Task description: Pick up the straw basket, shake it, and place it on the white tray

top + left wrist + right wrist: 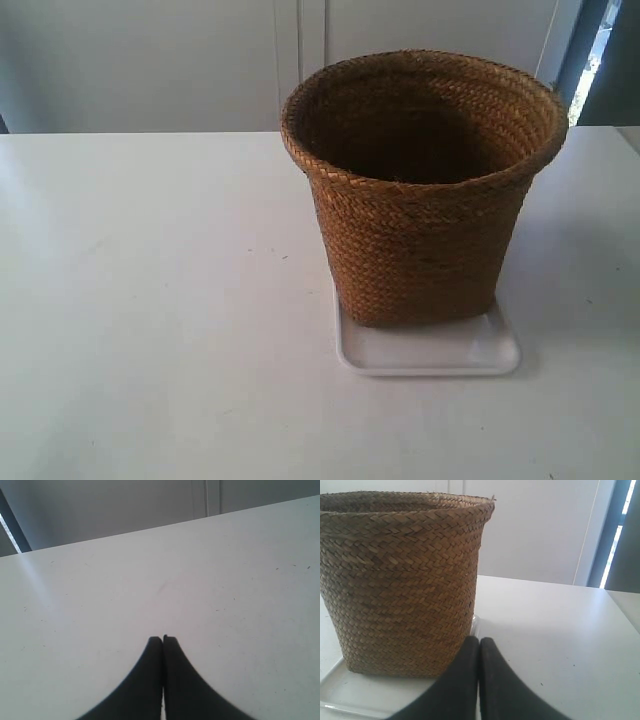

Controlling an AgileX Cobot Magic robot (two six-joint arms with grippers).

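The straw basket [420,190] stands upright on the white tray [480,352], right of the table's middle in the exterior view. Neither arm shows in that view. In the right wrist view the basket [400,585] fills one side, its base resting on the tray [350,690]. My right gripper [479,641] is shut with nothing between its black fingers, its tips just beside the basket's lower corner and apart from it. My left gripper [163,639] is shut and empty over bare white table; neither basket nor tray appears in the left wrist view.
The white table [150,300] runs wide to the exterior view's left of the basket. A pale wall [150,60] stands behind the table's far edge, with a dark window frame [590,50] at the back right.
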